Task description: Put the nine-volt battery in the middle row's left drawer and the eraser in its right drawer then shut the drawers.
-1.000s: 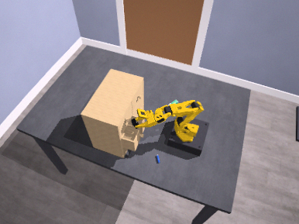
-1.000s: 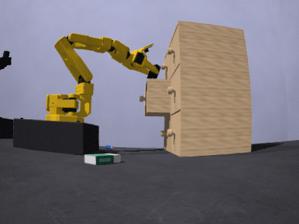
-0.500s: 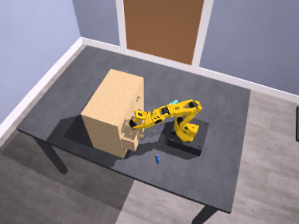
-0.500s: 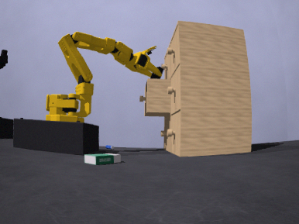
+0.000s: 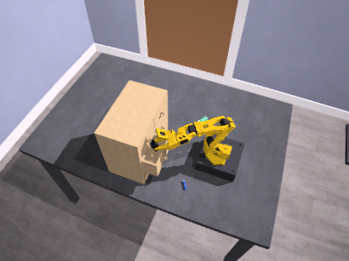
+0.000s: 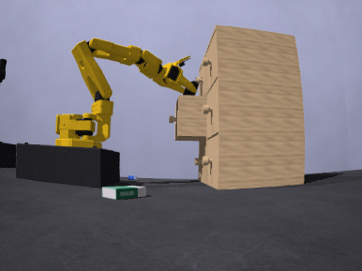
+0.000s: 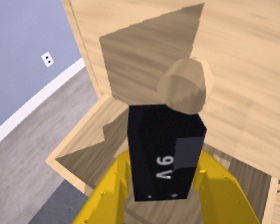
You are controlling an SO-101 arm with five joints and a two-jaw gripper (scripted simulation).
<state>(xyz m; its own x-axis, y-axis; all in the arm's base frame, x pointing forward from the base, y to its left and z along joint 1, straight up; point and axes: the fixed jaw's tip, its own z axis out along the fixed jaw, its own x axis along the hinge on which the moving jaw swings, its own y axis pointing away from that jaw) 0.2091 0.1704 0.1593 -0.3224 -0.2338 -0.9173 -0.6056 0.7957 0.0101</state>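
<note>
My gripper (image 5: 155, 144) (image 6: 190, 91) (image 7: 164, 172) is shut on the black nine-volt battery (image 7: 162, 145). It holds the battery over the open left drawer of the middle row (image 5: 151, 165) (image 6: 191, 117) (image 7: 67, 172), close to the chest's front. In the wrist view the battery's far end overlaps the round knob (image 7: 186, 85) of the drawer above; whether they touch I cannot tell. The battery hides part of the drawer's inside. The eraser (image 5: 203, 118) (image 6: 124, 192), a green and white block, lies on the table. The right drawer of the middle row (image 6: 212, 106) is shut.
The wooden chest (image 5: 131, 112) (image 6: 260, 112) stands in front of the arm's black base (image 5: 214, 172) (image 6: 61, 165). A small blue cylinder (image 5: 184, 185) (image 6: 132, 177) lies on the table, between the base and the table's front edge in the top view. The other drawers look shut.
</note>
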